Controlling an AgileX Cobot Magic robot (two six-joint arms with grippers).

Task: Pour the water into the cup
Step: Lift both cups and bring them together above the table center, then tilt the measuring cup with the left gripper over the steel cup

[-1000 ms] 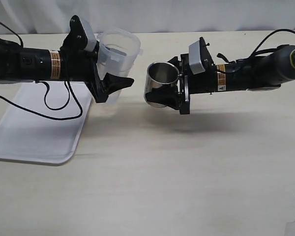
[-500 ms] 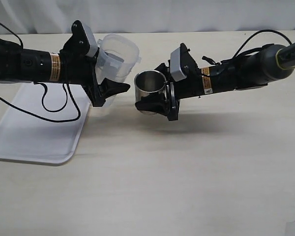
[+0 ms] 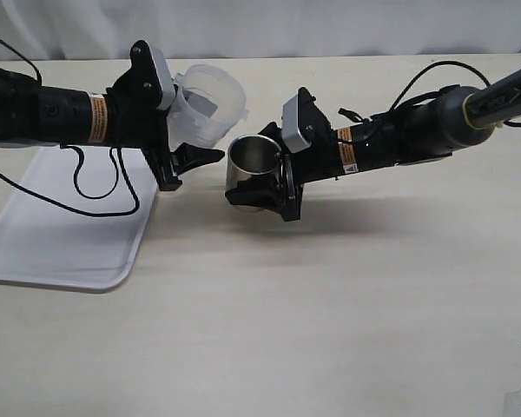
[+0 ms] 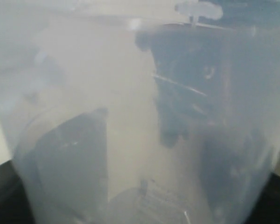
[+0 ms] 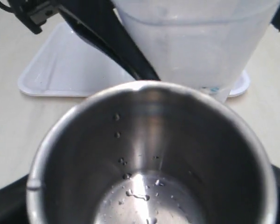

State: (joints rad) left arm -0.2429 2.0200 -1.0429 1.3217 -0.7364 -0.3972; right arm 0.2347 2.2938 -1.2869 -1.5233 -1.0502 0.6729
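My left gripper (image 3: 187, 161) is shut on the translucent plastic beaker (image 3: 207, 104) and holds it above the table, tilted with its mouth toward the right. The beaker fills the left wrist view (image 4: 130, 116); the water in it cannot be made out. My right gripper (image 3: 273, 187) is shut on the steel cup (image 3: 250, 169) and holds it just right of and below the beaker's rim. In the right wrist view the cup (image 5: 154, 154) shows a few water drops on its bottom, with the beaker (image 5: 196, 42) close behind it.
A white tray (image 3: 61, 230) lies on the table at the left, under the left arm. Black cables hang from both arms. The tray also shows in the right wrist view (image 5: 70, 70).
My right gripper has carried the cup leftward and lower, up to the beaker. My left gripper has tilted the beaker a little further toward the cup.
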